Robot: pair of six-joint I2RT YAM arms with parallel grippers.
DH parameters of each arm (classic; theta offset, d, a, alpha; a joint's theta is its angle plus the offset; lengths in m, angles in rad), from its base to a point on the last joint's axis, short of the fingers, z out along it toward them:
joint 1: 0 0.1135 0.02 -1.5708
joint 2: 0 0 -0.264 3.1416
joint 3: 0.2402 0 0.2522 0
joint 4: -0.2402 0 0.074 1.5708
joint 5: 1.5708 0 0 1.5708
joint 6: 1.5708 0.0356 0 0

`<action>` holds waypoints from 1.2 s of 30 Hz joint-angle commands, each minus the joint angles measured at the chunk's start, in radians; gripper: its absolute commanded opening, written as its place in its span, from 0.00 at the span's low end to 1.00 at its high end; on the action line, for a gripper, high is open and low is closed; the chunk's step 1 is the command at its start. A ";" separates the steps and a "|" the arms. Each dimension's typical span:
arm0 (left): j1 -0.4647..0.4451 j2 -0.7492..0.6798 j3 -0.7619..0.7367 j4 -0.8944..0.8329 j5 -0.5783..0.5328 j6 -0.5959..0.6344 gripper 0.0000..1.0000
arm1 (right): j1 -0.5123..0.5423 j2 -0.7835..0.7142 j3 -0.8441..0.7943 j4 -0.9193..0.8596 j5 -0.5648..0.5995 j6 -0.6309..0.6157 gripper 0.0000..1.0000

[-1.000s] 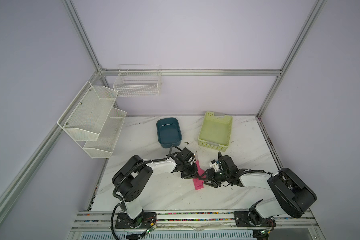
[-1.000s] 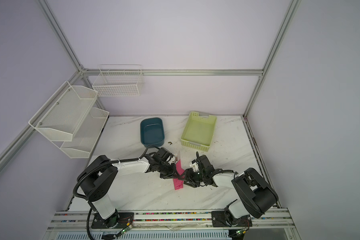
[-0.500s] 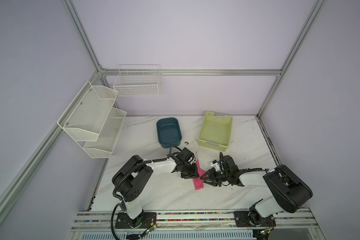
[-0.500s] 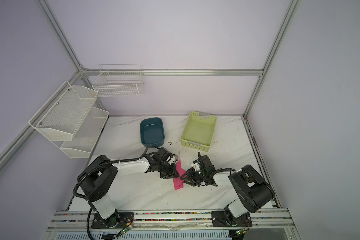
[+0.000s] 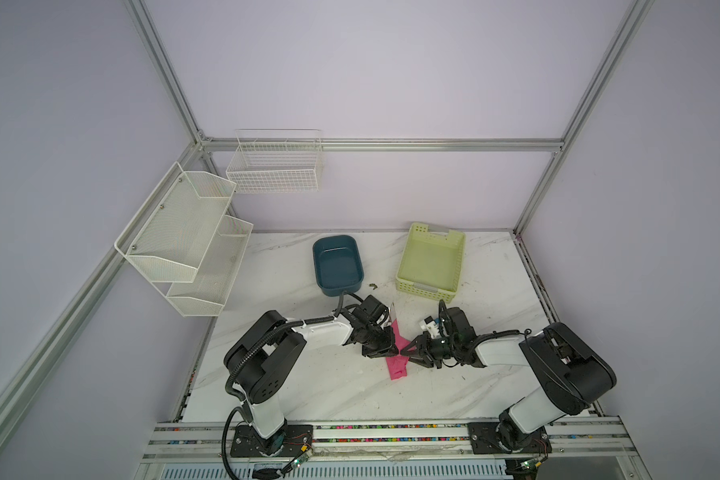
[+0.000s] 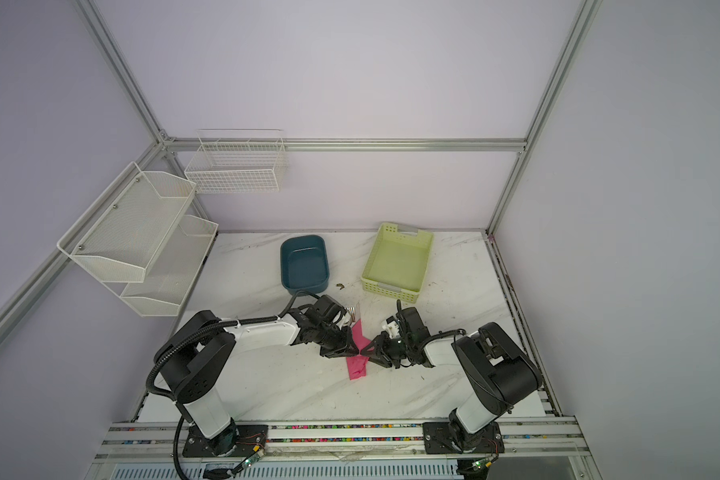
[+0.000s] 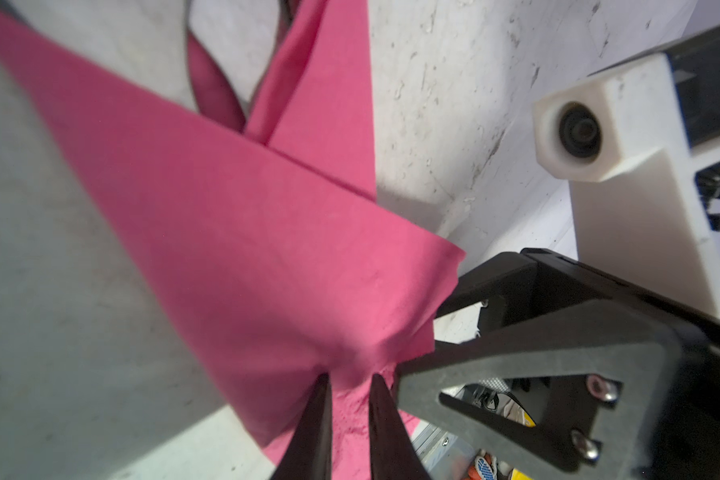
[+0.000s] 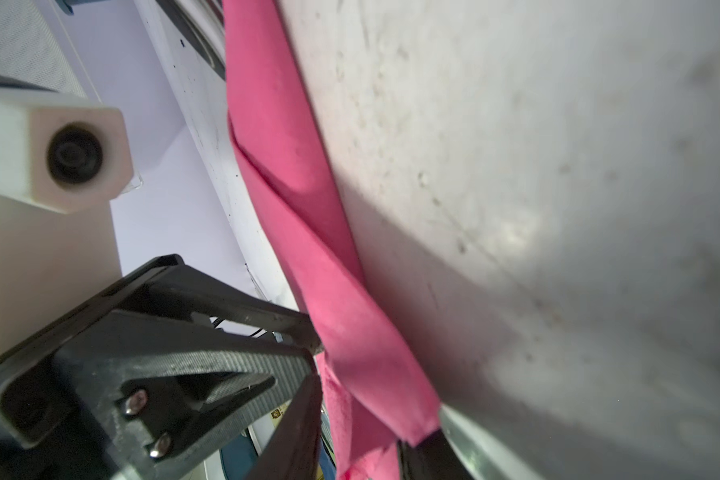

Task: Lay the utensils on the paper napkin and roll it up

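The pink paper napkin lies on the table loosely folded over, and both grippers meet at its middle. The utensils are wrapped inside it. Only their silver heads poke out of the far end. My left gripper is shut on a bunched fold of the napkin. From the opposite side my right gripper is closing on the napkin, one finger on each side. The two grippers' fingertips almost touch.
A teal tub and a pale green basket stand behind the napkin towards the back of the marble table. White mesh shelves hang on the left wall and a wire basket hangs on the back wall.
My right gripper's jaws have narrowed around the napkin, and its arm has shifted a little. The left gripper has kept its hold and has not moved.
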 commanded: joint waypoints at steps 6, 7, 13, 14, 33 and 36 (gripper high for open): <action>-0.003 -0.025 -0.036 -0.020 -0.033 -0.008 0.19 | -0.018 0.023 0.011 0.000 0.017 -0.011 0.29; -0.003 -0.026 -0.036 -0.020 -0.034 -0.008 0.19 | -0.019 0.022 0.011 0.000 0.015 -0.013 0.27; -0.002 -0.043 0.003 -0.048 -0.056 -0.003 0.19 | -0.021 0.022 0.002 -0.001 0.013 -0.019 0.15; -0.001 -0.050 0.019 -0.059 -0.064 0.001 0.19 | -0.021 0.025 -0.001 -0.001 0.013 -0.020 0.13; 0.031 0.199 0.501 -0.220 -0.108 0.132 0.16 | -0.022 0.033 -0.007 -0.019 0.022 -0.033 0.03; 0.030 0.243 0.528 -0.234 -0.110 0.139 0.15 | -0.022 0.035 -0.005 -0.025 0.024 -0.036 0.03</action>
